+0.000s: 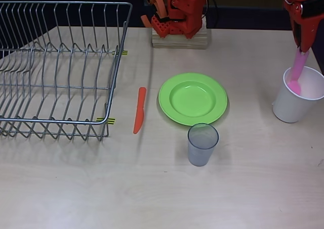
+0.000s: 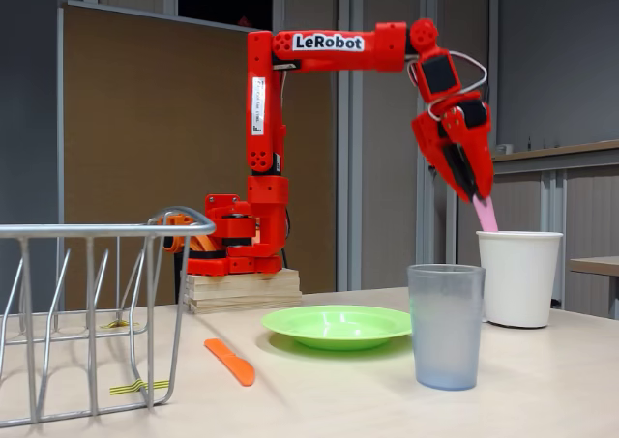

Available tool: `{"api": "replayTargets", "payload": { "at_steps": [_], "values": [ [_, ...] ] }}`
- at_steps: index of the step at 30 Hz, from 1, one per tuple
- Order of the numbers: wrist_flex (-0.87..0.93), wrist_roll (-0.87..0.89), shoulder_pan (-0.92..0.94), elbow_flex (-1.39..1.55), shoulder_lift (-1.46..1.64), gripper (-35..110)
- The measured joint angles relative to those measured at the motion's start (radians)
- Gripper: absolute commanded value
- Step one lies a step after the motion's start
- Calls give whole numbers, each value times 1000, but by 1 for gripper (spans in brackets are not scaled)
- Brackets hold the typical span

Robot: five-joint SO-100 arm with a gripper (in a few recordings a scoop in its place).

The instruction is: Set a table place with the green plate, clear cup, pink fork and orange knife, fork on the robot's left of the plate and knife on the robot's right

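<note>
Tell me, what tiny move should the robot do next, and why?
Probably lift straight up. The gripper has its jaws shut on the pink fork, whose lower end sits inside the white cup. Raising it first should clear the rim before carrying it toward the green plate.

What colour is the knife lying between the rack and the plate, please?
The orange knife is orange-red all over, clearest in the overhead view.

A white label reading "LeRobot" in black letters sat on the red arm's [image 2: 329, 46] horizontal upper link, at twelve o'clock in the fixed view.
</note>
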Motion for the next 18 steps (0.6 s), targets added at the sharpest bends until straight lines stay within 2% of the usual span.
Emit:
{"api": "replayTargets", "payload": {
  "at_steps": [7, 18],
  "values": [
    [225, -26, 37, -245, 26, 0],
    [407, -218, 196, -548, 17, 0]
  ]
}}
